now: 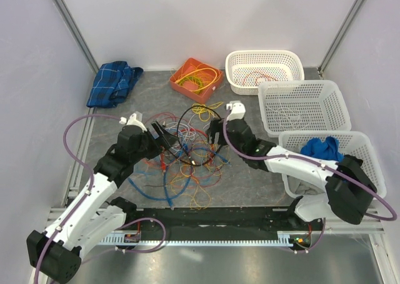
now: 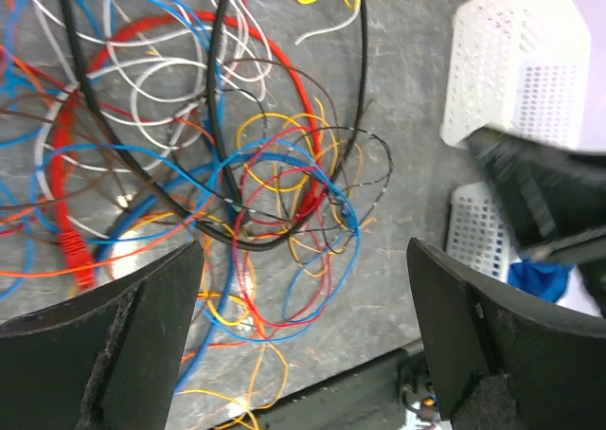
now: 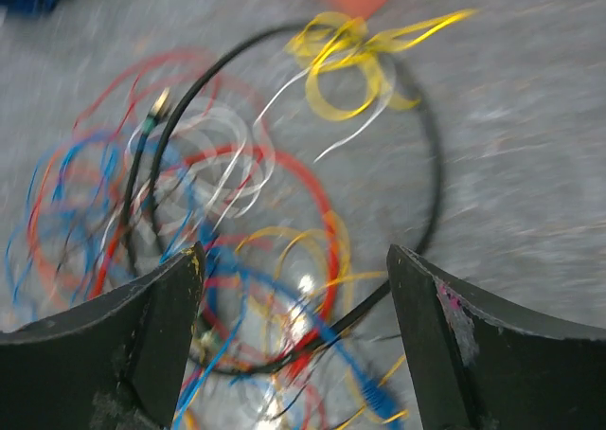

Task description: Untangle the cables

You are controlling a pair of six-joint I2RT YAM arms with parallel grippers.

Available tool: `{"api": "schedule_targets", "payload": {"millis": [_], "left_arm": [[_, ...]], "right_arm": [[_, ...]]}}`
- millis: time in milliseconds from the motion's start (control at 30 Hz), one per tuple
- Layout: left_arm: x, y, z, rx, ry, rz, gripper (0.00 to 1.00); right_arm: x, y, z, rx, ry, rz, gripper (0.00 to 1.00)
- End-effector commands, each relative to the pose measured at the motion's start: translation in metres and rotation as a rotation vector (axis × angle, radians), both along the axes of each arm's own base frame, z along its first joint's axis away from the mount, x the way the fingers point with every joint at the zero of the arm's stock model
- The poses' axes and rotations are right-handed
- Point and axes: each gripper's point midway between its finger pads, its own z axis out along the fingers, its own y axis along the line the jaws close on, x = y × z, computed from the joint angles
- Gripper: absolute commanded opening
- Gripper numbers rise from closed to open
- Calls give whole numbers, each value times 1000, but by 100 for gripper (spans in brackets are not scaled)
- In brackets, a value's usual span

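lying tangled on the grey worktop (image 1: 256,184), the cables (image 1: 187,156) sit on the near side of the orange bin (image 1: 195,77). left end effector (image 2: 303,259) over the heap, near-left of the bin, fingers spread, gripping nothing. right end effector (image 3: 295,259) near-right of the bin, likewise spread and empty; its view blurred.

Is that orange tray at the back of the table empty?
No, the orange tray holds a loose coil of yellow cables.
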Motion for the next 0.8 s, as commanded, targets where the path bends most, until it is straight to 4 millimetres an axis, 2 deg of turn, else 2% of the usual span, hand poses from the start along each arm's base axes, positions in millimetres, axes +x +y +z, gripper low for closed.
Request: {"api": "schedule_targets", "payload": {"millis": [0,100,300,333,400,433,500,533,567,600,667,700,733,767], "left_arm": [[4,18,5,110,-40,33,94],[-3,18,-3,115,-14,17,93],[-11,20,-14,105,-5,16,92],[-11,19,-18,105,4,15,92],[-11,17,-18,96,2,8,91],[-11,17,-20,98,8,5,91],[-11,17,-22,97,15,9,90],[-11,17,-23,98,17,9,90],[-12,17,-22,95,11,8,89],[-14,15,-19,82,8,-7,89],[-15,15,-13,78,-17,-11,89],[-14,17,-10,77,-30,-2,89],[-14,17,-6,75,-44,-1,89],[-14,17,-2,71,-59,-3,89]], "right_arm": [[-21,41,-18,-16,9,161,85],[-33,50,-40,-38,59,211,85],[-63,54,-75,-58,121,274,85],[-67,57,-87,-72,149,296,86],[-71,65,-94,-74,165,320,86],[-71,66,-104,-94,182,318,86],[-69,74,-106,-92,180,324,74],[-69,76,-111,-96,190,327,62],[-66,79,-107,-89,183,328,35],[-66,81,-105,-84,179,331,23],[-64,80,-82,-61,132,323,0],[-63,79,-68,-49,98,309,0],[-64,75,-39,-13,49,304,0],[-64,75,-18,2,11,303,0]]}}
